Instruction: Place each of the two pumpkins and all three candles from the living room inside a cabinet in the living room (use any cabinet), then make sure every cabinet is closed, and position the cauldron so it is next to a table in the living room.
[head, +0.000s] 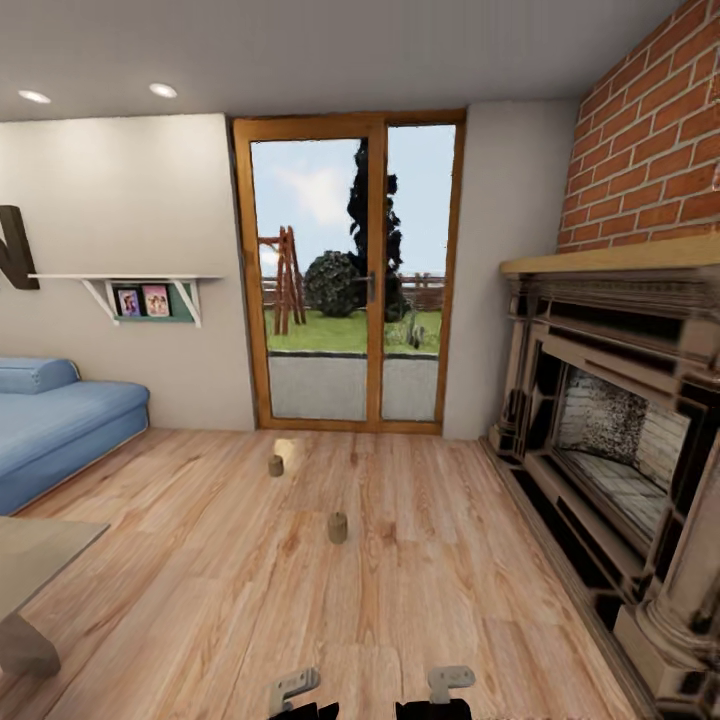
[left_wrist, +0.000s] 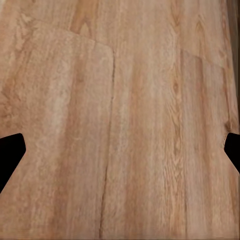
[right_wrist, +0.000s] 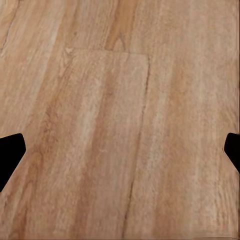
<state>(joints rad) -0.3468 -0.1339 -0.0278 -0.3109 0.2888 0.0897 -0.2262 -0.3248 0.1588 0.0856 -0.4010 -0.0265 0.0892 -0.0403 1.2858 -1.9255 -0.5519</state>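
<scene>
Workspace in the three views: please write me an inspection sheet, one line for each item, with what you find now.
Surface: wooden floor, bare planks under both wrist cameras.
Job's things: two candles upright on the floor, near candle, far candle closer to the glass door; they stand apart.
Clutter: nothing seen.
Grippers: left gripper and right gripper both have jaws spread wide over the floor, holding nothing.
Cables: nothing seen.
Surroundings: blue sofa at the left, table corner in front of it, fireplace under a brick wall at the right, wall shelf with pictures.
</scene>
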